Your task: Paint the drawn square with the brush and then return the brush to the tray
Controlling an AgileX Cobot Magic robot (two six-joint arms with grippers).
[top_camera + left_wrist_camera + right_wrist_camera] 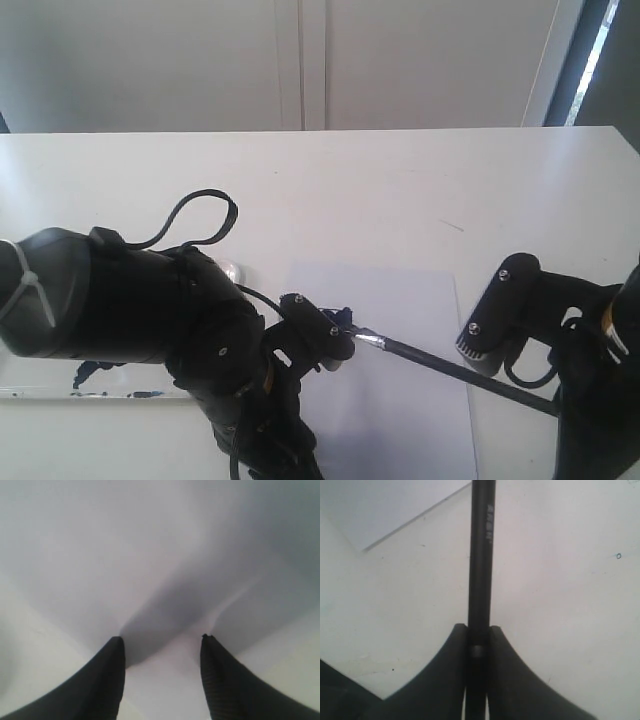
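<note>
Brush (481, 555) is clamped at the handle by right gripper (477, 627), bristle end positioned over paper sheet (400, 400). Left gripper (162, 640) is held open and empty over the sheet. Tray (60, 392) is seen left of the sheet in the exterior view.

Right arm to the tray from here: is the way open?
Probably not directly: the left arm lies between the brush in the right gripper and the tray, covering most of it.

Matte black arms (130, 300), looped black cables (234, 213)
</note>
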